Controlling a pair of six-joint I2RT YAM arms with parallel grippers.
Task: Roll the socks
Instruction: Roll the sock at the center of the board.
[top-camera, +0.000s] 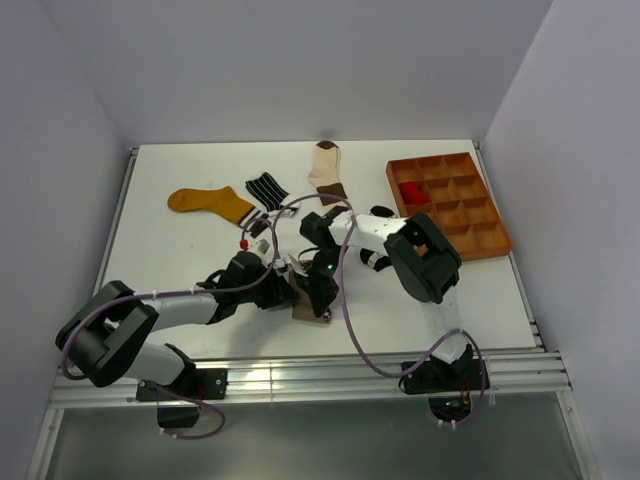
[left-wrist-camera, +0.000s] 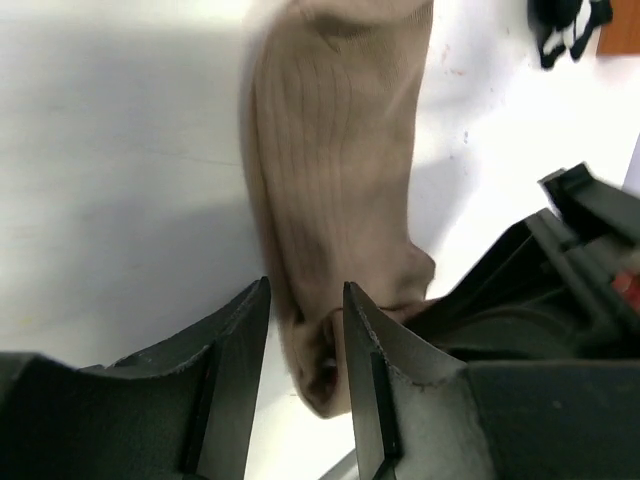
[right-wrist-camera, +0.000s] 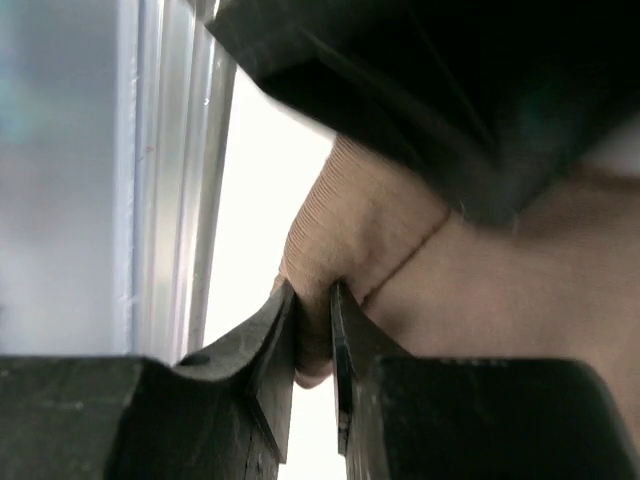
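A taupe sock lies lengthwise on the white table, near the front edge between both arms. My left gripper is open, its jaws standing either side of the sock's near end with a gap on the left side. My right gripper is shut on a fold of the same taupe sock. Further back lie a mustard yellow sock, a black-white striped sock and a cream-and-brown sock. A red sock sits in a tray compartment.
The brown compartmented tray stands at the back right. A black-and-white piece of fabric lies by the right arm. The table's metal front rail runs close to the right gripper. Cables loop over the arms.
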